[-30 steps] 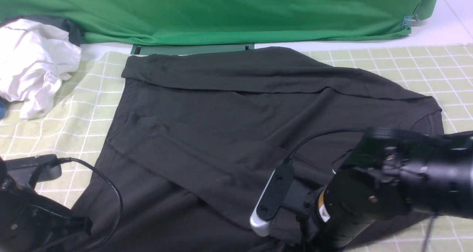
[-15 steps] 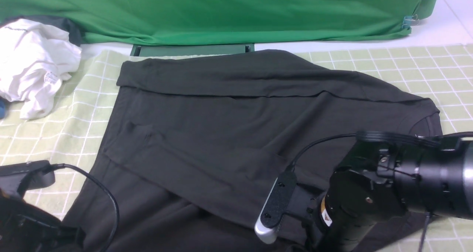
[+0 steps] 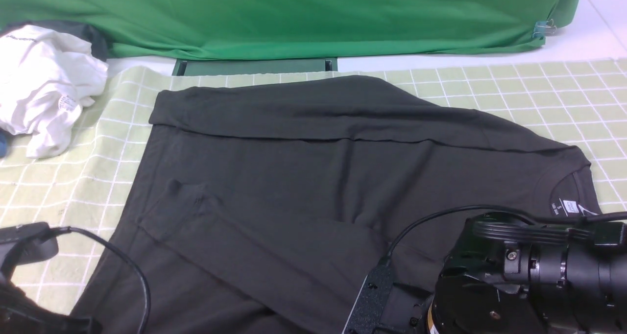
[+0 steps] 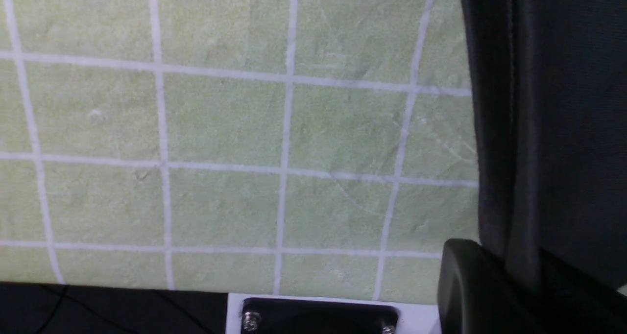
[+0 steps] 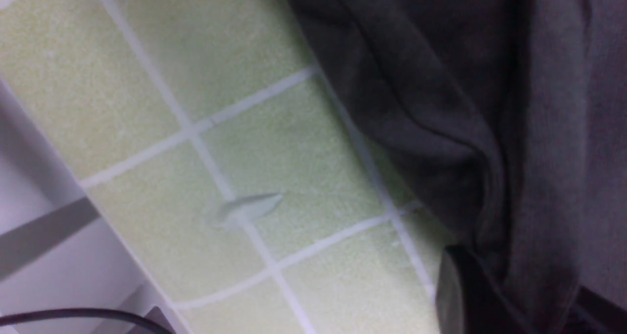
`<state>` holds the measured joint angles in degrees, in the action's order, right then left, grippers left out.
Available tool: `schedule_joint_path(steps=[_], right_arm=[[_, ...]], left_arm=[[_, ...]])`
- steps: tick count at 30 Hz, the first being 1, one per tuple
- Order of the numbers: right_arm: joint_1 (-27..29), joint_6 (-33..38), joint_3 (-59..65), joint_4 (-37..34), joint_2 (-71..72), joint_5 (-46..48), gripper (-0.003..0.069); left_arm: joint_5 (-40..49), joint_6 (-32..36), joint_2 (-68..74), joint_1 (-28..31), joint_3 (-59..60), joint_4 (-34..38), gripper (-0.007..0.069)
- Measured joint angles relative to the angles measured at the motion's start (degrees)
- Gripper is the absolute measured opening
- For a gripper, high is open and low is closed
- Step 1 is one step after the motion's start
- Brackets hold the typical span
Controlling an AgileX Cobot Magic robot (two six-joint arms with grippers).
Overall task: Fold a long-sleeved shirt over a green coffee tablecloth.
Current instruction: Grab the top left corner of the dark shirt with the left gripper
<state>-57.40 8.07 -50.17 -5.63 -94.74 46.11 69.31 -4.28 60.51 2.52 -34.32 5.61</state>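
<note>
The long-sleeved shirt [image 3: 303, 177] lies spread out on the green coffee tablecloth [image 3: 539, 94], in the middle of the worktop [image 3: 595, 42]. It is black and lies front side up, though no print shows. Its neck hole points to 3 o'clock, and a small white neck label [image 3: 568, 205] shows inside it. The edge at 12 o'clock is folded over onto the body. One sleeve [image 3: 264, 246] lies across the body, going from 9 o'clock down to 5 o'clock.

The left pincer [image 4: 514, 285] is at 7 o'clock. In the left wrist view the shirt's edge hangs straight up from it, off the cloth. The pincer is closed tight on that edge. Only one dark finger [image 4: 465, 285] can be seen there.

The right pincer [image 5: 494, 299] is at 5 o'clock. In the right wrist view the shirt bunches up in folds and runs into it. It is pinched closed on the shirt too.

A crumpled white garment [image 3: 44, 84] sits at 10 o'clock, partly on the tablecloth. A deep-green backdrop [image 3: 294, 15] hangs along 12 o'clock, with a small clip [image 3: 541, 29] at its 1 o'clock corner.
</note>
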Motion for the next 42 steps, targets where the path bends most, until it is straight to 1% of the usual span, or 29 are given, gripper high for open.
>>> schedule_joint_path(steps=[1,2,3,4,5,6,7,8,11,12,15,16,18,19,21,23,24,25,27,28,30,32,36,39,42], right_arm=[[0.0,-0.3,0.0,0.0,0.0,0.0,0.0078],[-0.2,-0.8,0.0,0.0,0.0,0.0,0.0112],[-0.2,-1.1,0.0,-0.1,0.0,0.0,0.0147],[-0.2,-1.5,0.0,-0.3,0.0,0.1,0.0200],[-0.2,-1.6,0.0,-0.2,0.0,0.3,0.0230],[-0.2,-1.6,0.0,-0.4,0.0,0.7,0.0292],[-0.2,-1.6,0.0,-0.4,0.1,1.1,0.0333],[-0.2,-1.7,0.0,-0.4,0.4,1.8,0.0391],[-0.2,-1.8,-0.6,-0.4,2.4,4.1,0.0477],[-0.2,-1.8,-1.3,-0.4,3.9,5.3,0.0495],[-0.2,-2.5,-3.4,-0.4,7.3,6.7,0.0510],[-0.2,-3.0,-4.7,-0.4,10.2,7.0,0.0515],[-0.2,-3.6,-6.7,-0.1,13.9,6.8,0.0515],[-0.2,-3.6,-7.1,-0.1,14.7,6.7,0.0515],[-0.3,-4.6,-8.7,1.0,18.0,6.3,0.0491],[-0.3,-5.5,-9.4,2.4,20.6,6.0,0.0437],[-0.3,-6.0,-9.6,3.2,21.6,6.0,0.0401],[-0.3,-6.3,-9.6,3.9,22.3,6.1,0.0368],[-0.3,-6.4,-9.7,5.3,23.6,6.5,0.0260],[-0.3,-6.6,-9.7,5.6,23.9,6.7,0.0215],[-0.1,-6.8,-9.7,6.7,24.4,7.1,0.0085],[0.7,-7.8,-9.7,6.9,24.5,7.3,0.0027],[5.3,-8.1,-9.7,7.6,24.5,8.3,-0.0001],[8.9,-8.5,-9.7,7.9,24.5,9.2,-0.0004],[11.1,-8.8,-9.7,8.0,24.5,10.4,-0.0005]], left_arm=[[0.0,-0.1,0.0,0.0,0.1,-0.2,0.0094],[0.2,-0.1,0.0,0.0,0.4,-1.4,0.0151],[0.2,-0.1,0.0,0.0,0.4,-1.8,0.0181],[0.2,-0.2,0.0,0.0,0.4,-2.2,0.0220],[0.2,-0.2,0.0,0.0,0.4,-2.5,0.0243],[0.3,-0.2,0.0,0.0,0.4,-2.8,0.0289],[0.3,-0.2,0.0,0.0,0.4,-3.0,0.0319],[0.1,-0.5,0.0,0.0,0.2,-3.2,0.0367],[-1.2,-3.0,0.0,0.0,-1.6,-4.0,0.0428],[-2.6,-4.6,0.0,0.0,-2.7,-4.3,0.0439],[-5.7,-7.7,0.2,0.0,-5.2,-5.1,0.0437],[-7.6,-9.5,1.8,0.0,-9.0,-5.6,0.0400],[-8.5,-9.1,4.5,0.0,-12.6,-6.1,0.0337],[-8.7,-9.0,4.9,0.0,-13.0,-6.1,0.0319],[-9.5,-7.8,9.2,0.0,-17.3,-6.2,0.0220],[-10.8,-7.2,14.2,0.0,-21.7,-6.2,0.0099],[-11.4,-7.1,16.8,0.0,-24.0,-6.1,0.0060],[-11.9,-6.8,19.5,0.0,-26.4,-6.0,0.0037],[-12.4,-6.0,24.5,0.1,-31.1,-5.9,0.0015],[-12.7,-5.9,26.7,0.1,-33.2,-5.9,0.0013],[-13.1,-5.8,32.4,0.1,-38.5,-5.9,0.0013],[-13.0,-5.8,38.0,0.2,-45.4,-5.9,0.0015],[-12.3,-5.8,48.0,0.2,-57.5,-5.9,0.0038],[-11.9,-5.8,56.2,0.2,-67.3,-5.9,0.0106],[-11.9,-5.8,61.8,0.2,-73.0,-6.4,0.0203]])
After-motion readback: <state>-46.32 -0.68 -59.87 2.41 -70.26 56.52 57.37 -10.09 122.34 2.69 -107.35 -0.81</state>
